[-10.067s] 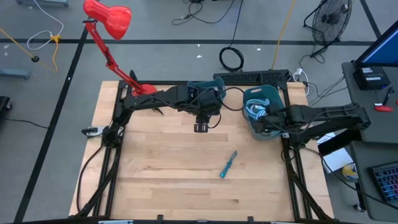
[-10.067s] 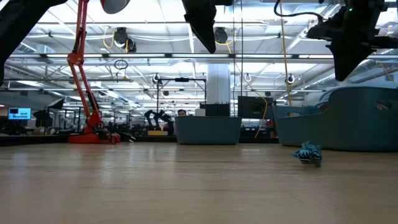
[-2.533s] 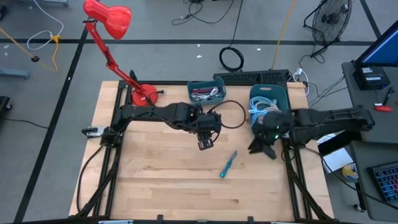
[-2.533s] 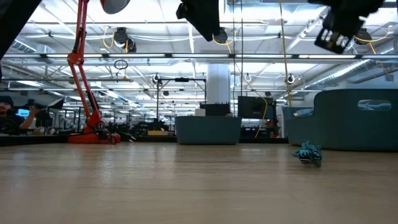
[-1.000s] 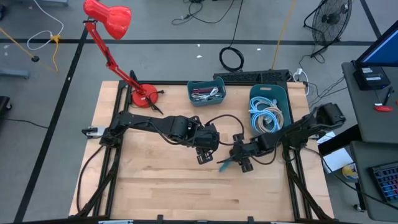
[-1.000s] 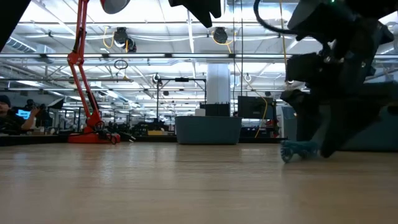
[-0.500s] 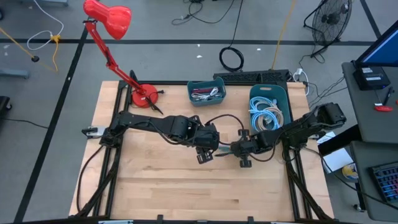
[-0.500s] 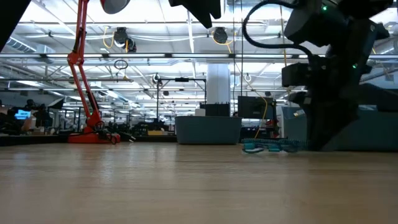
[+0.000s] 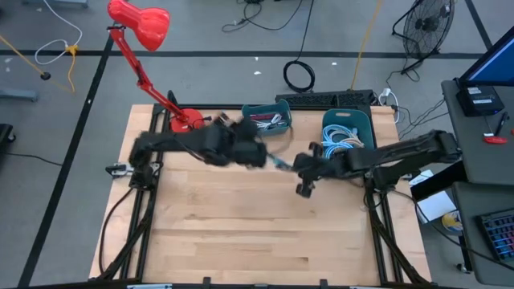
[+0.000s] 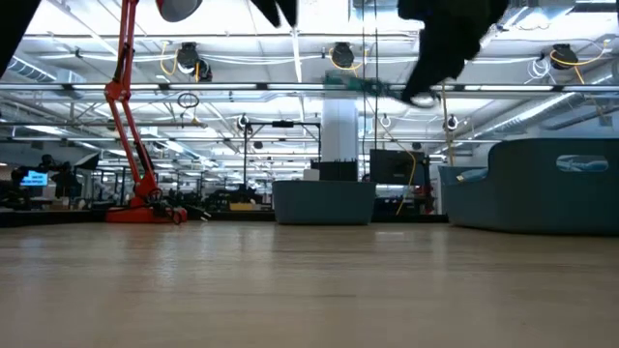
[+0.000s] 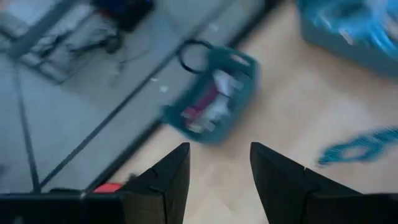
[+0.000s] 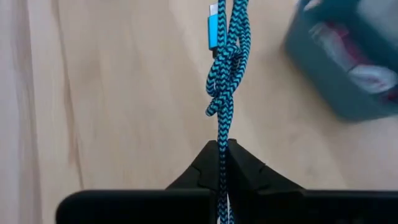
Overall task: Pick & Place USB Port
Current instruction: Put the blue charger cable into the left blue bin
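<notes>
Right gripper (image 12: 222, 155) clamped on blue cable (image 12: 222, 81); left gripper (image 11: 217, 180) parted, empty.

Small bin (image 9: 267, 119) at table (image 9: 217, 241) back edge, large bin (image 9: 347, 132) right of it, lamp base (image 9: 186, 121) left; cable (image 12: 222, 81) above table, between arms.

The right hand (image 12: 222, 163) is up off the bench, its fingers pinched tight. The left hand (image 11: 219, 177) is also up high, fingers apart.
</notes>
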